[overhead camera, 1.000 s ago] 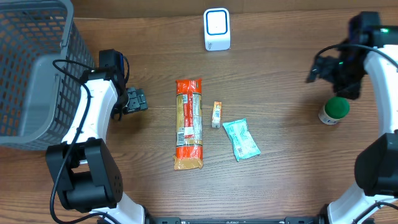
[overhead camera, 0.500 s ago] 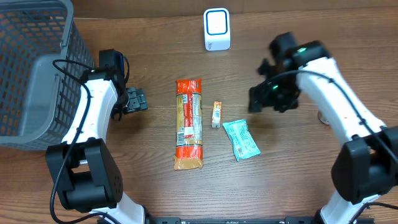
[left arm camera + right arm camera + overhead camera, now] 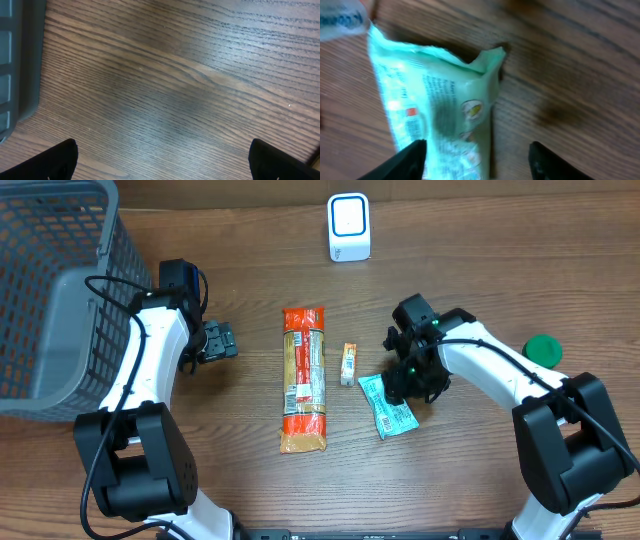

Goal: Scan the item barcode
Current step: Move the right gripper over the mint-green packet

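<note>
The right gripper (image 3: 404,384) sits low over the top-right corner of the mint-green packet (image 3: 388,412), which lies flat on the wood table (image 3: 250,260) just right of centre, printed side up w/ what looks like a barcode label facing the overhead cam. The wrist view shows the jaws apart and holding nothing: one of the fingertips (image 3: 407,160) is over the film, the other over bare wood, so they straddle the packet's crimped side edge. Prob. that placement is on purpose, b/c a flat, limp pouch gives no body to clamp and an edge or corner is the only part a two-finger pinch can catch. This looks like the pick step, likely not the first of the task, w/ the packet not lifted yet. The white scanner (image 3: 349,227) stands at the far side of the table, well apart from the packet, window up, so the item would need carrying over and turning label-down. Thin film may slide or crumple instead of lifting. The long orange pack (image 3: 303,378) and the small orange box (image 3: 348,364) lie just left of the packet, not touching it and clear of the approach. The green-capped bottle (image 3: 543,350) is off to the right. The left gripper (image 3: 215,340) is parked w/ jaws fully spread over bare wood beside the grey basket (image 3: 60,330), empty, likely kept out of the way.
</note>
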`<state>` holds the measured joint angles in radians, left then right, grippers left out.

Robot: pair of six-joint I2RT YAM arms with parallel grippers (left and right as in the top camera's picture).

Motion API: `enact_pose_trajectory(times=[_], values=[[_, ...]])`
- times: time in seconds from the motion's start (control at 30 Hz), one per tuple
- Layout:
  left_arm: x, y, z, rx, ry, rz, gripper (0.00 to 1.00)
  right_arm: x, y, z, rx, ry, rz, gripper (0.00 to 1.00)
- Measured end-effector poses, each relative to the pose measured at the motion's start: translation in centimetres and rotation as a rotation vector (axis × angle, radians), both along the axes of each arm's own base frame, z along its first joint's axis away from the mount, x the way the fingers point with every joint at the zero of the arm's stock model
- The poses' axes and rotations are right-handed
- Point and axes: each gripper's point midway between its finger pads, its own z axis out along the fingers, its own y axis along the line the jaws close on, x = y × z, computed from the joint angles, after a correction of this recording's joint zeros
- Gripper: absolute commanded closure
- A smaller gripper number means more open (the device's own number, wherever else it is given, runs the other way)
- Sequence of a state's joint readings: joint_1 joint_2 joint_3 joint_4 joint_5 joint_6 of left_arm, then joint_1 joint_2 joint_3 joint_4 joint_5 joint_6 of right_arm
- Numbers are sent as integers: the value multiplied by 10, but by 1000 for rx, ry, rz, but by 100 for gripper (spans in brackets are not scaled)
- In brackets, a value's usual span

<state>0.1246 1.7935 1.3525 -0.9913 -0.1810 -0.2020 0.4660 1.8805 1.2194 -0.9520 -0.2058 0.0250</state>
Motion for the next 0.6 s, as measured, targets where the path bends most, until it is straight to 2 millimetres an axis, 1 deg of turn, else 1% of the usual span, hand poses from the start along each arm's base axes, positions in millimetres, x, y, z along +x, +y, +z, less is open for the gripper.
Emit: enact_pose_trajectory(times=[0.07, 0.13, 0.3, 0.43, 0.53, 0.6], values=[[0, 0, 0, 0, 0, 0, 0, -1, -7, -5, -36, -3, -22, 41], [0, 0, 0, 0, 0, 0, 0, 2, -14, -7, -78, -15, -62, 41], [0, 0, 0, 0, 0, 0, 0, 18, -34, -5, -163, -76, -192, 40], [0, 0, 0, 0, 0, 0, 0, 32, -56, -4, -194, -96, -320, 39], [0, 0, 0, 0, 0, 0, 0, 38, -70, -4, -202, -92, -407, 39], [0, 0, 0, 0, 0, 0, 0, 43, -82, -3, -201, -86, -473, 37]])
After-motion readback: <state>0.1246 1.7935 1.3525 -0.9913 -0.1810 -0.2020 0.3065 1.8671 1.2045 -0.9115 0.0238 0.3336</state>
